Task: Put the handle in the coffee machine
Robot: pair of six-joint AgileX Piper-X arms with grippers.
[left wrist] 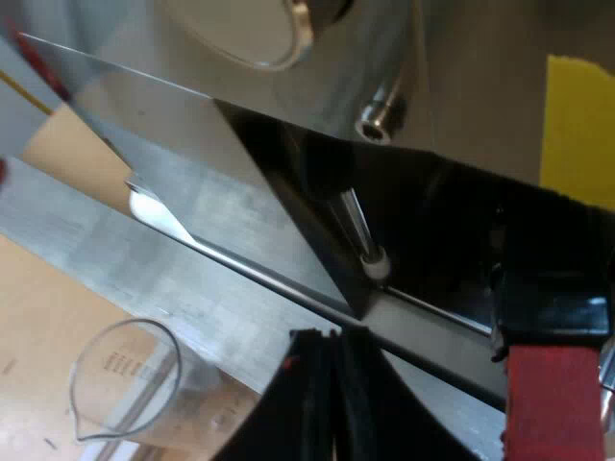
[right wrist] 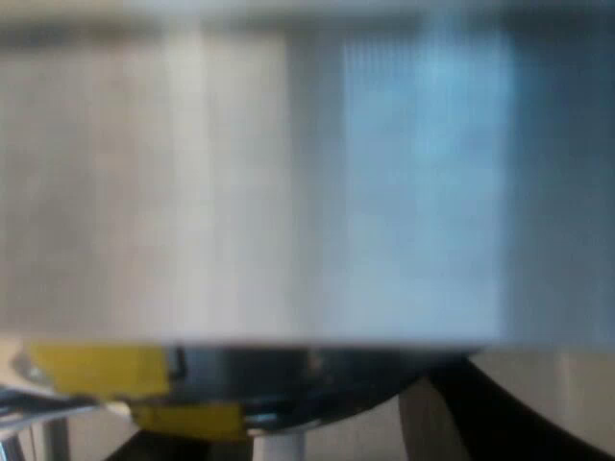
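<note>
Espresso machine (left wrist: 240, 106): metal body close up, black front panel, thin steam wand (left wrist: 357, 226) hanging in front of it. In the right wrist view a blurred metal wall (right wrist: 307, 182) sits very close. Tan tabletop (left wrist: 38, 317) below. Handle (left wrist: 553, 394): red end with a dark part above it, at the machine's black front; can't tell if locked in. Measuring glass (left wrist: 125, 384) upright on the tabletop near the machine. Left pincer (left wrist: 332, 384) narrow, fingers together, holding nothing, apart from the handle. Right pincer (right wrist: 317, 432): state can't be told.

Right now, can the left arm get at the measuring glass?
Probably yes. The measuring glass stands upright close beside the left gripper, near the espresso machine, and nothing lies between glass and gripper.
</note>
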